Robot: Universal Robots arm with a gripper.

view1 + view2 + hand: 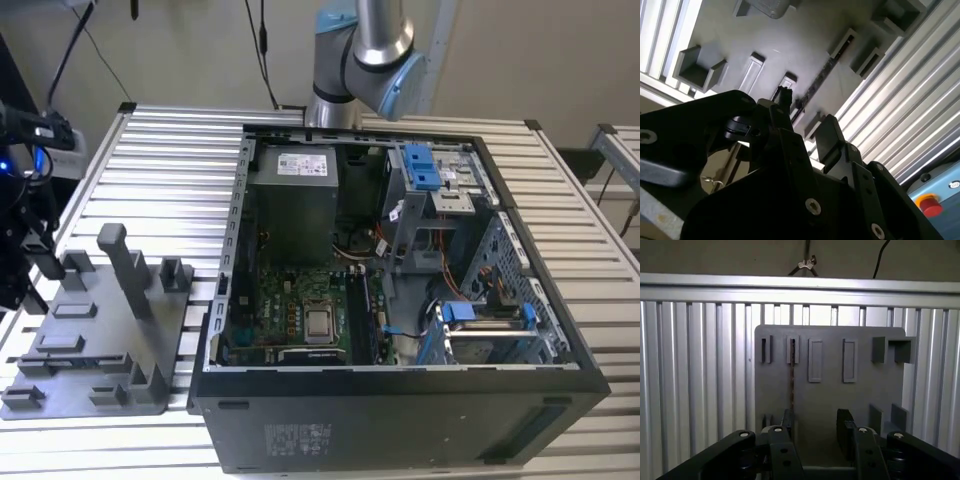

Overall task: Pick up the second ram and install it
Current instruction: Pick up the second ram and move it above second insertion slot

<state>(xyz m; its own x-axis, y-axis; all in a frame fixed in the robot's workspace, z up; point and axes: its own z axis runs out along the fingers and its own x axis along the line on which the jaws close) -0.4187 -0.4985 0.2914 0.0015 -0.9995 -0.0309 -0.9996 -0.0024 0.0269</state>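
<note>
Grey tray (100, 345), lower left in the exterior view, holds the ram (792, 372) on edge in a slot. The gripper (816, 427) hangs near it, part open and empty. The ram lines up with one finger, so the fingers likely need centring astride it.

Counter (150, 150): ribbed bare aluminium slats, bright, semi-gloss. Holder tray (110, 335): smooth matt grey plastic. Second ram (792, 375): thin dark board, dull edge. Tool (816, 422): matt black, shiny metal screw heads. Computer case (400, 425): matt black outer panel, bare grey sheet metal inside. Drive clips (425, 168): glossy blue plastic. Circuit board (285, 300): green, slightly shiny.
</note>
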